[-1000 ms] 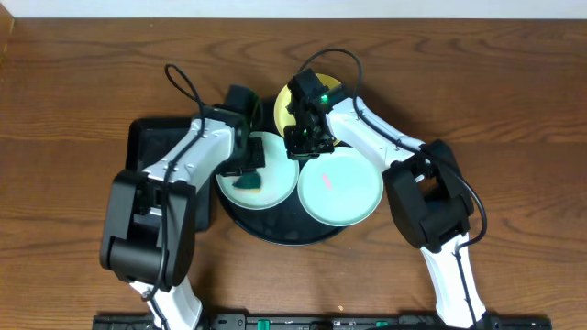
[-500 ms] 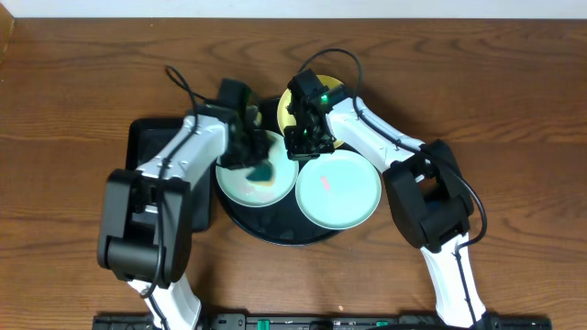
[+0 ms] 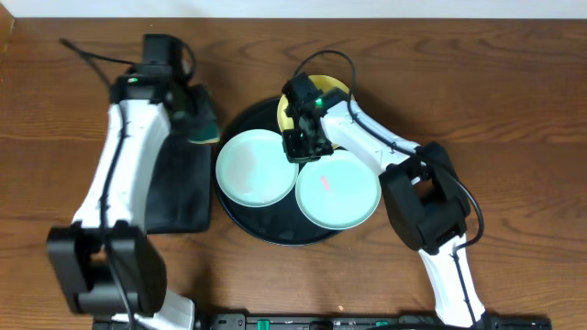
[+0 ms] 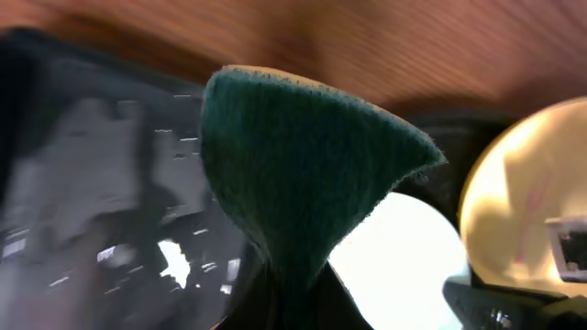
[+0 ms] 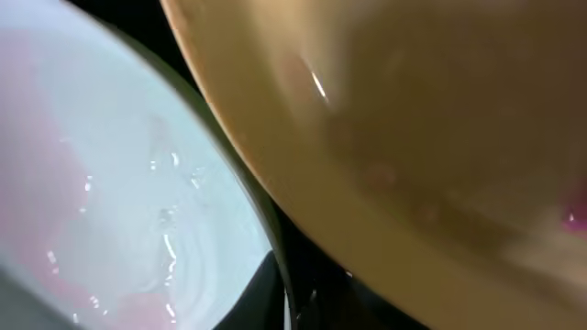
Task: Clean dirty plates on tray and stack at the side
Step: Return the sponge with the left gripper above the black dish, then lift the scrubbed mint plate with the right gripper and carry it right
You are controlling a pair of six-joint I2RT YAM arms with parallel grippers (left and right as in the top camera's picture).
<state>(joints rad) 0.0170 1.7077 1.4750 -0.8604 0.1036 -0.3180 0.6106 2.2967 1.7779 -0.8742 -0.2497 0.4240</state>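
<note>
The round black tray [image 3: 275, 234] holds two mint-green plates, a left one [image 3: 255, 170] and a right one [image 3: 339, 191] with a pink smear. The yellow plate [image 3: 285, 114] lies at the tray's back, mostly under my right arm. My right gripper [image 3: 302, 147] sits where the three plates meet. In the right wrist view its jaws [image 5: 292, 307] straddle the rim of a pink-smeared mint plate [image 5: 110, 183], beside the yellow plate [image 5: 413, 137]. My left gripper [image 3: 194, 117] is shut on a green sponge [image 4: 293, 174], held left of the round tray.
A rectangular black tray [image 3: 174, 183] lies left of the round tray, under my left arm and the sponge. Bare wooden table surrounds both trays. Cables loop above both wrists.
My left gripper lifted the sponge off the left mint plate and swung it up and left, over the rectangular tray's far end. That plate still has a faint pink smear. My right gripper stayed put.
</note>
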